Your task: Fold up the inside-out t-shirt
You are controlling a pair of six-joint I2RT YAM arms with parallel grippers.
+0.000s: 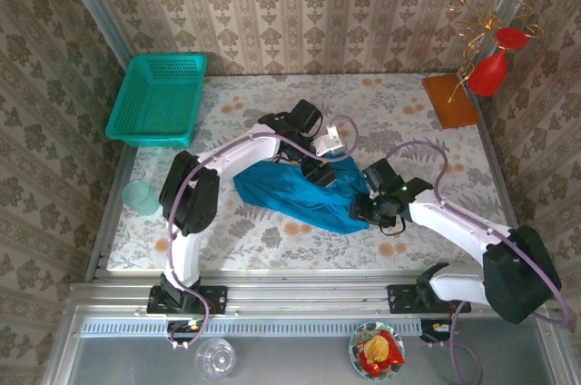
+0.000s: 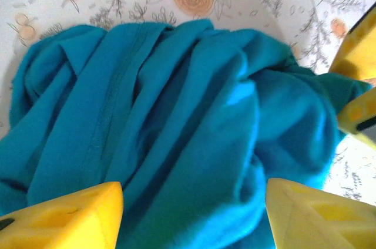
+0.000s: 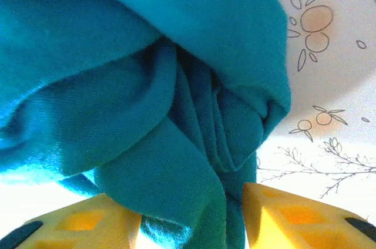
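**A:** Item one, the inside-out t-shirt (image 1: 300, 194). Where do we list it?

**B:** We list it mid-table (image 1: 408, 103), on the floral cover. It is a crumpled blue-teal heap lying between the two arms, not spread flat. In the left wrist view the t-shirt (image 2: 176, 114) shows a stitched seam running down its folds, and floral cover shows beyond its far edge.

**A:** Item two, left gripper (image 1: 320, 172)?

**B:** We place it over the upper middle of the heap. From its own camera the left gripper (image 2: 194, 189) has its jaws standing well apart. The yellow fingers (image 2: 76, 214) sit on either side of a swell of cloth, and we see no pinch.

**A:** Item three, right gripper (image 1: 368, 208)?

**B:** It is at the heap's right end. In the right wrist view the right gripper (image 3: 191, 202) has its jaws closing on a bunched fold of the t-shirt (image 3: 147, 84). The cloth runs down between the fingers and fills the gap.

**A:** Sundries?

**B:** We enter these:
- A teal mesh basket (image 1: 159, 99) at the far left corner, well apart from the shirt.
- A pale cup (image 1: 141, 196) at the left edge.
- A wooden board (image 1: 449, 99) at the far right.
- A red vase (image 1: 490, 67) beside the board.
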